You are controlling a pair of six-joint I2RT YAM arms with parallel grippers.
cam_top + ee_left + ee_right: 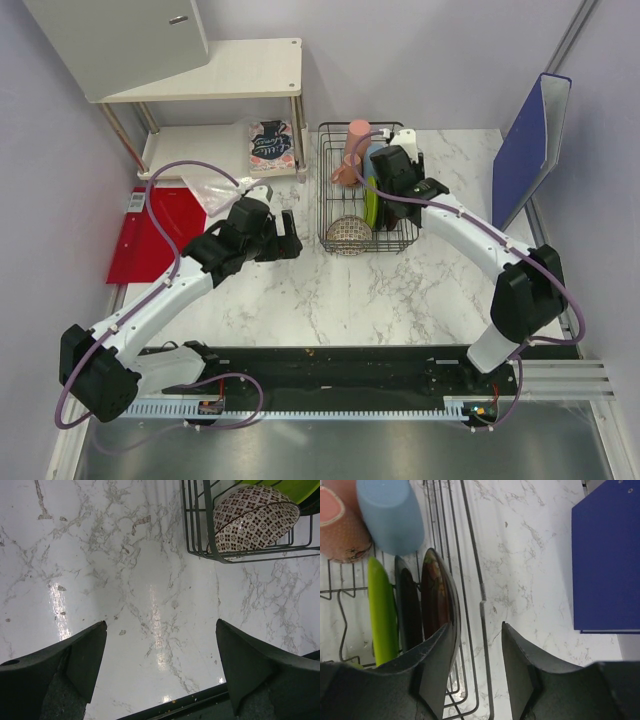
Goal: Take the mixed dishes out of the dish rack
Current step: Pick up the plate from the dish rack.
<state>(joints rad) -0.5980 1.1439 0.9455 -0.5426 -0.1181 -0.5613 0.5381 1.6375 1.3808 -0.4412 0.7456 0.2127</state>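
The black wire dish rack (332, 195) stands at the table's back middle. It holds a tall pink cup (357, 140), a light-blue cup (376, 157), a lime-green plate (371, 203) and a beige patterned bowl (347, 235). My right gripper (388, 190) is open over the rack's right side. In the right wrist view the right gripper (477, 630) straddles the rack's wire wall (482, 595), one finger against the dark red plate (437, 592). The black plate (407, 607), green plate (382, 610), blue cup (390, 515) and a pink cup (340, 530) stand beside it. My left gripper (285, 243) (160, 630) is open and empty over the marble, left of the bowl (252, 522).
A white shelf (220, 70) stands at the back left with a floral packet (268, 145) and a clear bag (215, 190) below it. A red sheet (150, 235) lies at the left. A blue binder (530, 140) leans at the right. A black rail (330, 365) runs along the near edge.
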